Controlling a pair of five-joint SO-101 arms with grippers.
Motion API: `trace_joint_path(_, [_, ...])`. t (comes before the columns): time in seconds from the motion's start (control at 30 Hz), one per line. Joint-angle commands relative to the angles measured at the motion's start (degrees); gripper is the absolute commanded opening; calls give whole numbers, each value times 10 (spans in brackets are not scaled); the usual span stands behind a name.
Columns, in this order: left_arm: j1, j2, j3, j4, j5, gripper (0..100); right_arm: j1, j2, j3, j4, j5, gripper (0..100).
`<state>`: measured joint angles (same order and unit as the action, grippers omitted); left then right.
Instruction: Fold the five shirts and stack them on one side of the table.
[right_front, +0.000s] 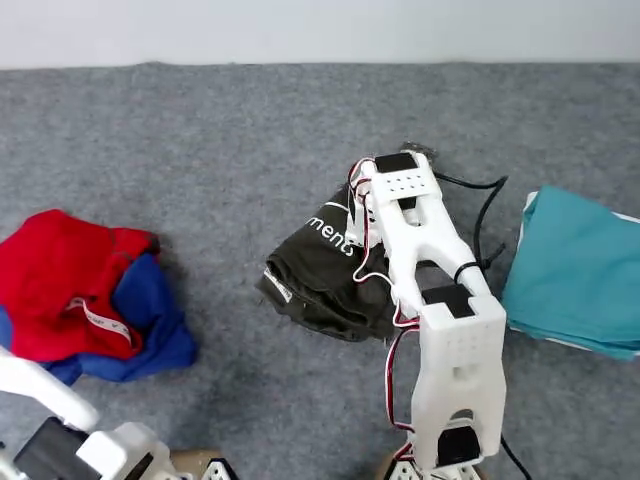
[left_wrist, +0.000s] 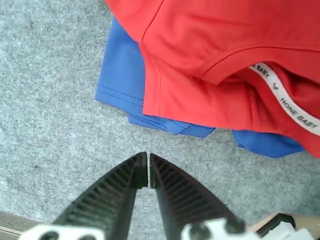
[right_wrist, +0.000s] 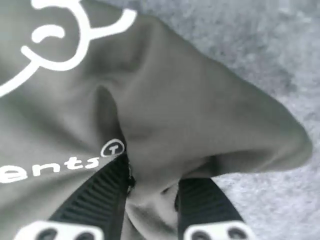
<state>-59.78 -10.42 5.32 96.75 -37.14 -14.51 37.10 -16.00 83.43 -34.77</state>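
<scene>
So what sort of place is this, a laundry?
Probably a robot test bench: two white arms at a grey table, with a red shirt, blue shirt, dark shirt and teal shirt on it.

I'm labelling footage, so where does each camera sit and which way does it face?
High view: fixed overhead, looking down at the table; both arms show.
Left wrist view: on left arm, facing past shut left claw at red shirt over blue shirt.
Right wrist view: on right arm, facing right claw gripping dark shirt.
Shared: high view shows those shirts too.
</scene>
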Motion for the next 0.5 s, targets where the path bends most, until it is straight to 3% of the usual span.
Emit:
trace_joint_path(0.0, [6,-23,-6,-9,-6,16,3,12,-12,32,48,10])
trace_joint_path(0.47, [6,-23,-6,-9,-7,16,78,-275,-15,172,282,9])
